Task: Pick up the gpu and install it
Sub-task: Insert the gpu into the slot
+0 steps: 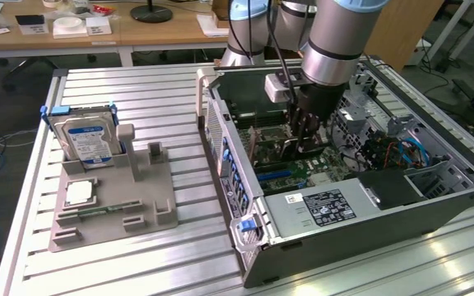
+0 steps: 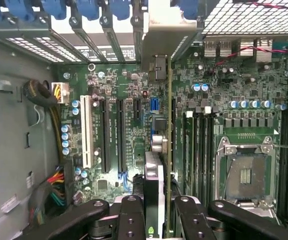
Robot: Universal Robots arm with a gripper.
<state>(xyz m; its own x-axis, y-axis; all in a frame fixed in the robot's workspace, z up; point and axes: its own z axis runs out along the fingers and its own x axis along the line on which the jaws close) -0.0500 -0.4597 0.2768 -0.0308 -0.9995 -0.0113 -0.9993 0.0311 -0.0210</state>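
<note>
The gpu (image 2: 156, 190) stands on edge inside the open computer case (image 1: 434, 209), held upright above the motherboard (image 2: 129, 85). In the wrist view it is seen edge-on: a thin green circuit board (image 2: 169, 125) running the length of the card, with a thicker black and silver body beside it and a metal bracket at the far end, toward the case's rear wall. In the exterior view it is a dark, flat card (image 1: 291, 148) hanging below the arm, down among the board's components.

The tool (image 2: 156, 220) is clamped on the gpu, its black fingers (image 2: 129, 220) pressing the card from both sides (one finger on each face). The card sits just beside the row of long expansion slots (image 2: 106, 135), one white and the others black; whether it has entered a slot cannot be told.

Further out on the motherboard lies the empty CPU socket (image 2: 246, 175) with its metal frame.

Outside the case, on the slotted metal bench (image 1: 155, 92), a grey holder (image 1: 138, 185) carries a hard drive (image 1: 89, 139) with a blue-white label and a small square CPU chip (image 1: 81, 193).
</note>
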